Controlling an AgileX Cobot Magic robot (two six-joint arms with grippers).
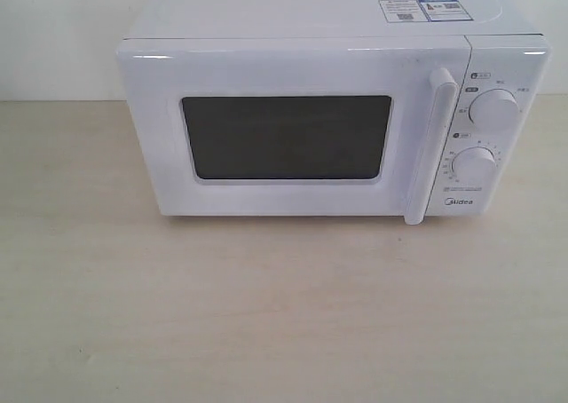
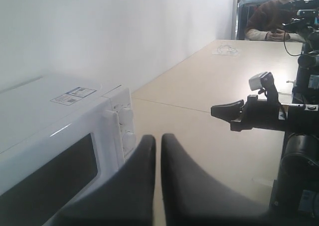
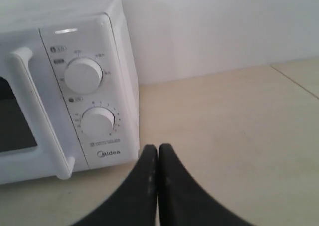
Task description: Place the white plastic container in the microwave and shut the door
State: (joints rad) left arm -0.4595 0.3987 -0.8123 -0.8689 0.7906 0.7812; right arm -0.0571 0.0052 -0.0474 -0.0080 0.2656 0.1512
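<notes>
1. My left gripper [image 2: 158, 139] is closed on nothing. Only a thin slit shows between its black fingers [image 2: 139, 176]. It hangs above the table [image 1: 266, 314], near the dial end of the microwave [image 1: 311, 61] and clear of it.
2. My right gripper [image 3: 157, 149] is also clenched and empty, with its fingers touching. It sits low over the table in front of the dial panel and touches nothing.
3. The pale wooden table carries the microwave, which stands upright with its front facing the exterior camera.
4. The door [image 1: 164, 146] lies flush with the body, fully shut. Its window [image 1: 286, 137] is dark, and I cannot tell what is behind it.
5. The vertical white bar handle [image 1: 430, 146] runs between the window and the panel.
6. The upper dial [image 1: 494, 110] sits above the lower dial [image 1: 474, 166], with the Midea logo [image 1: 459, 203] beneath them.
7. Two stickers [image 1: 424, 10] lie on the top, toward its front right.
8. A white wall [image 2: 124, 27] stands behind the microwave.
9. Far along the table, a seated person [image 2: 271, 17] shows in my left wrist view.
</notes>
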